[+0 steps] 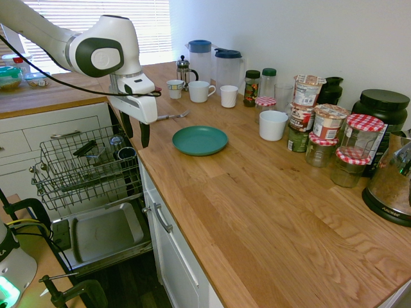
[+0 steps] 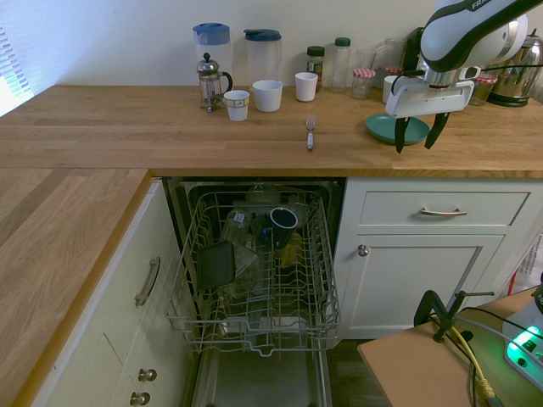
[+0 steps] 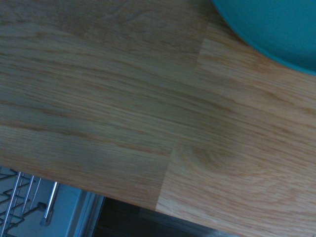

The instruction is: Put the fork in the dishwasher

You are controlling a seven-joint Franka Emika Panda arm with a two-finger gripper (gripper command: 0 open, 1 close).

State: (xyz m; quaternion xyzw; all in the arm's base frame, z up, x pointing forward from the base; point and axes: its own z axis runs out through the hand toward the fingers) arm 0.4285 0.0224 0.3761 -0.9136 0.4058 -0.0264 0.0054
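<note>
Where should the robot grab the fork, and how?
Probably best by the handle, from straight above, with the claw closing across it from both sides. The fork lies flat on the counter, and its handle is long and slim with its end toward the dishwasher side.

The round flat plate (image 1: 200, 140) is teal. The smooth wooden counter (image 1: 212, 192) is honey brown with darker stripes. The short glass jar with a round lid (image 1: 349, 167) has red and white checks on its lid.
</note>
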